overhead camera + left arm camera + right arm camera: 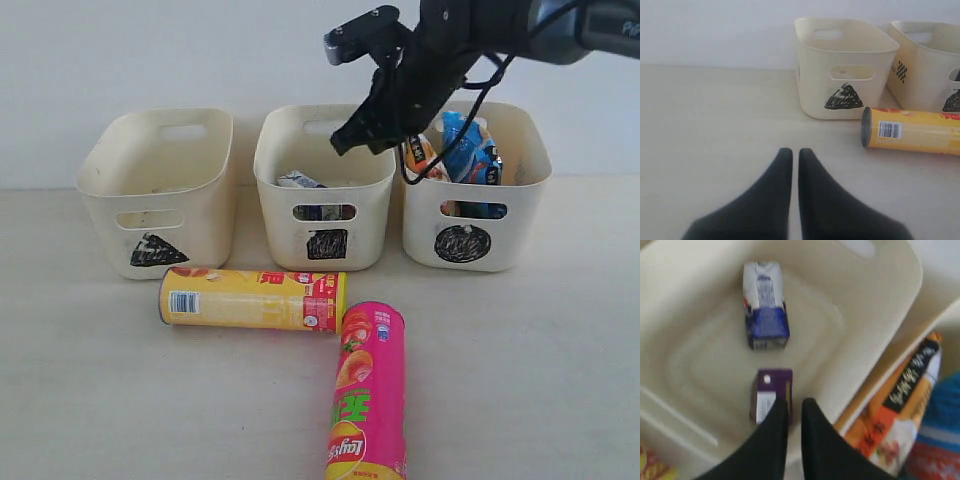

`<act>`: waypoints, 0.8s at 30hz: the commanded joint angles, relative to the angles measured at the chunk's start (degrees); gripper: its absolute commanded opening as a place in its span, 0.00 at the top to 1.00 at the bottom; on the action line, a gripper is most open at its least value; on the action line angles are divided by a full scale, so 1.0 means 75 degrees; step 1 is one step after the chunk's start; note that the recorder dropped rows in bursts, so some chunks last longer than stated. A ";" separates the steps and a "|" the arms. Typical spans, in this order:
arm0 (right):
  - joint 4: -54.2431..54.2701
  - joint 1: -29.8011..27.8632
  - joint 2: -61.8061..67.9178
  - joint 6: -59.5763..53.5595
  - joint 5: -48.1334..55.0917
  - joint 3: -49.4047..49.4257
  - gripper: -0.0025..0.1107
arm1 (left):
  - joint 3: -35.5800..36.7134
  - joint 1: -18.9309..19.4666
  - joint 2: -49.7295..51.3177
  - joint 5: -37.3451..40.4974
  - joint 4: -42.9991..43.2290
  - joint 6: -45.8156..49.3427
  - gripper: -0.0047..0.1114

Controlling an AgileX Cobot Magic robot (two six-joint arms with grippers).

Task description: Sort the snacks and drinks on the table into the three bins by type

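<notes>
The yellow chip can (250,299) and the pink Lay's can (367,390) lie on the table (80,400) in front of the bins. My right gripper (346,140) hangs over the square-marked bin (275,215), shut and empty. In the right wrist view the gripper (795,402) is above the purple carton (771,390), with the blue-and-white carton (765,305) lying beyond it on the bin floor. The orange bag (420,155) and the blue bag (475,150) stand in the circle-marked bin (520,215). My left gripper (791,151) is shut over bare table, with the yellow can (915,131) ahead of it.
The triangle-marked bin (205,215) at the left holds nothing that I can see. The three bins stand in a row against a white wall. The right arm and its cable reach in from the upper right over the circle-marked bin.
</notes>
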 commanded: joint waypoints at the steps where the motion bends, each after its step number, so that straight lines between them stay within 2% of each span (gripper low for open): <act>1: -0.1018 -0.0136 -0.0638 0.0320 0.1989 -0.0050 0.98 | -0.0021 0.0029 -0.0028 -0.0019 0.0005 -0.0050 0.93; 5: -0.1062 -0.0716 -0.1114 0.0983 0.3110 0.0108 0.98 | -0.0021 0.0029 -0.0028 -0.0019 0.0005 -0.0050 0.93; 8: -0.1029 -0.1271 -0.1758 0.1306 0.3071 0.0873 0.98 | -0.0021 0.0029 -0.0028 -0.0019 0.0005 -0.0050 0.93; 15: -0.0859 -0.2458 -0.4124 0.1696 0.1060 0.4069 0.98 | -0.0021 0.0029 -0.0028 -0.0019 0.0005 -0.0050 0.93; 24: -0.0734 -0.2602 -0.7422 0.2575 -0.0966 0.7016 0.98 | -0.0021 0.0029 -0.0028 -0.0019 0.0005 -0.0050 0.93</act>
